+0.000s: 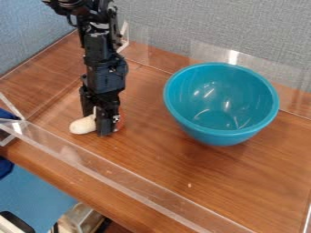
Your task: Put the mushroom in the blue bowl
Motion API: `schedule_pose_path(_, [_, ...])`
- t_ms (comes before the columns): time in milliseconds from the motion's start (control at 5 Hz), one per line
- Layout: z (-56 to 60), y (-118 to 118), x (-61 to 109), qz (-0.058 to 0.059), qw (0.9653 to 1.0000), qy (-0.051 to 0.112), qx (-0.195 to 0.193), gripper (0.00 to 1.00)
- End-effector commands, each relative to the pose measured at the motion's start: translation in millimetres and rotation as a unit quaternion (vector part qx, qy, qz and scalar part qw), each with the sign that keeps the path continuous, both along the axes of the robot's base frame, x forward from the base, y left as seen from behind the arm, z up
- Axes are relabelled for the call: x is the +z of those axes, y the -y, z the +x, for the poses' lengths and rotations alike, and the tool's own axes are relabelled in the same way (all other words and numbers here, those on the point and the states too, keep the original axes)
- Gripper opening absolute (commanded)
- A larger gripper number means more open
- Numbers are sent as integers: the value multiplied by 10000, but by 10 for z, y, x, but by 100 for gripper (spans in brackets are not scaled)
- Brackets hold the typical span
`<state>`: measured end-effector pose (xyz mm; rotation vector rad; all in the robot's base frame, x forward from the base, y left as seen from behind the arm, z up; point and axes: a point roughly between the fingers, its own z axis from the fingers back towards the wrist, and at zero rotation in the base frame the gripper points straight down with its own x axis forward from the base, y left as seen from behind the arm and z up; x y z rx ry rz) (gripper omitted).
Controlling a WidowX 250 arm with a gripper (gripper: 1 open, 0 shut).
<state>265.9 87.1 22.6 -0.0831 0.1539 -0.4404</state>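
Observation:
The mushroom [82, 126] lies on the wooden table at the left. Its cream stem sticks out to the left of my gripper [104, 126], and its reddish cap shows at the right, mostly hidden. The black gripper points straight down, its tips at the table surface, shut on the mushroom. To the right stands the blue bowl [223, 103], large, deep and empty, well apart from the gripper.
A wooden table [158, 155] is enclosed by low clear plastic walls [109, 177] along the front and sides. A blue-grey partition rises behind it. A blue object [7, 116] pokes in at the left edge.

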Motion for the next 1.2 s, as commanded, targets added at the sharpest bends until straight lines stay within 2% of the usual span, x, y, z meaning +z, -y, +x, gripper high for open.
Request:
schedule_pose_path(0, [43,70,17,6,9999,57,-89,0])
schedule_pose_path(1000, [47,80,17,24,10000,28,22,0])
